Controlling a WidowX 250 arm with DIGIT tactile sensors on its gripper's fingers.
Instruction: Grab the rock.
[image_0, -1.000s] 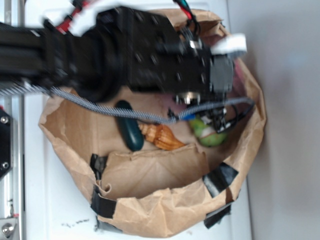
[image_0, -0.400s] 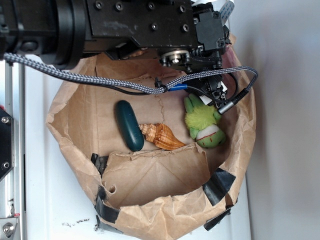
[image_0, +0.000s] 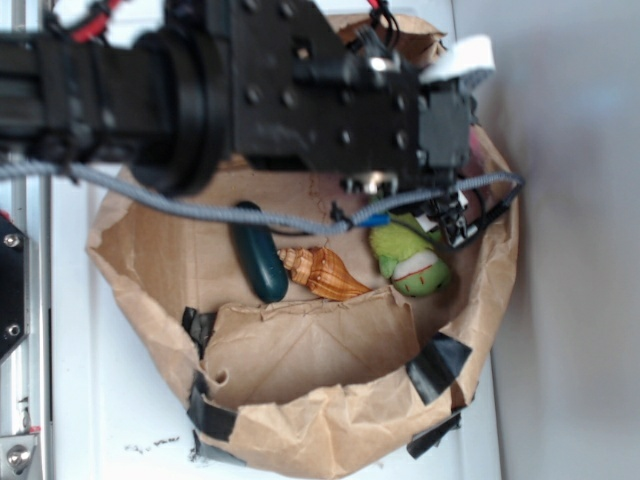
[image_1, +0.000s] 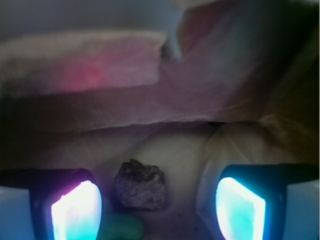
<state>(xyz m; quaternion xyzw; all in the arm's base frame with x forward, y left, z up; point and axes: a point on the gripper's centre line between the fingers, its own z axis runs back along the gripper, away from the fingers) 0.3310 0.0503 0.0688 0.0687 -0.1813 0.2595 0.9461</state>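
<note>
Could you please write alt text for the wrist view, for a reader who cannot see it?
A small jagged rock lies on brown paper between the open gripper, closer to the glowing finger at left than the one at right. A bit of green plush shows just below it.

Wrist view: rock (image_1: 140, 184) low centre-left, on brown paper (image_1: 200, 100), between the spread jaws, nearer the left glowing pad (image_1: 76, 210). Green object (image_1: 121, 227) just below it.

White table, grey wall, bright even light

The white table (image_0: 110, 410) lay under a crumpled brown paper bag (image_0: 330, 420) patched with black tape (image_0: 440, 362); a plain grey wall (image_0: 580, 250) ran along the right.
</note>
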